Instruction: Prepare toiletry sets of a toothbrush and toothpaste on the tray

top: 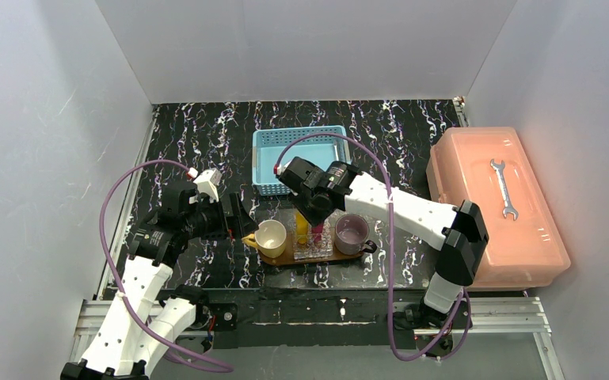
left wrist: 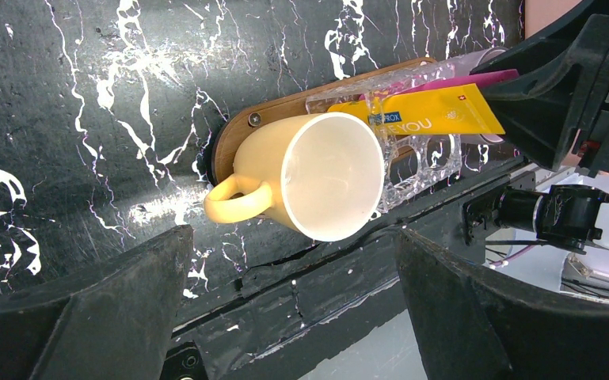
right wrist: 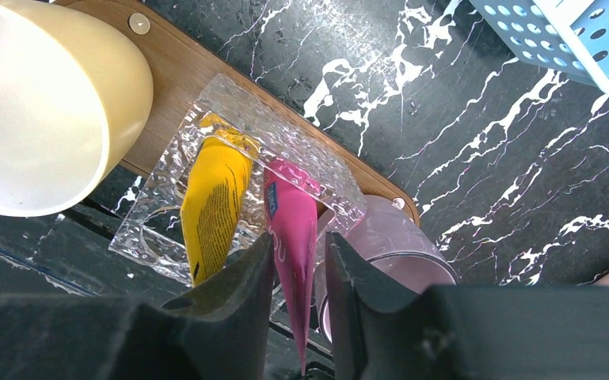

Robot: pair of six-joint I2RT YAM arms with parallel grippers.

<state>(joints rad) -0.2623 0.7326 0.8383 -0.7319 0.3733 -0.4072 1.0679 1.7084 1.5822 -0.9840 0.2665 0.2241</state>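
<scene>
We saw the R arm reaching from its base at the near right across to the middle of the tray, wrist tipped down over the clear holder. The R gripper was part open and opening, fingers on either side of the upper part of the pink toothpaste. The tube's lower end sat in the holder and its top ran up betw. the pads. The yellow toothpaste stood in the same holder, just beside the pink one and clear of the fingers. The holder sat on the tray betw. the yellow cup & the purple cup.

The L arm was bent at the elbow, forearm low over the table, pointing rightward at the tray's left end. The L gripper was spread wide w/ nothing in it. The yellow cup lay straight ahead of it, near but apart from both fingers, handle turned toward the gripper. The blue basket lay behind the tray, apart from it.
</scene>
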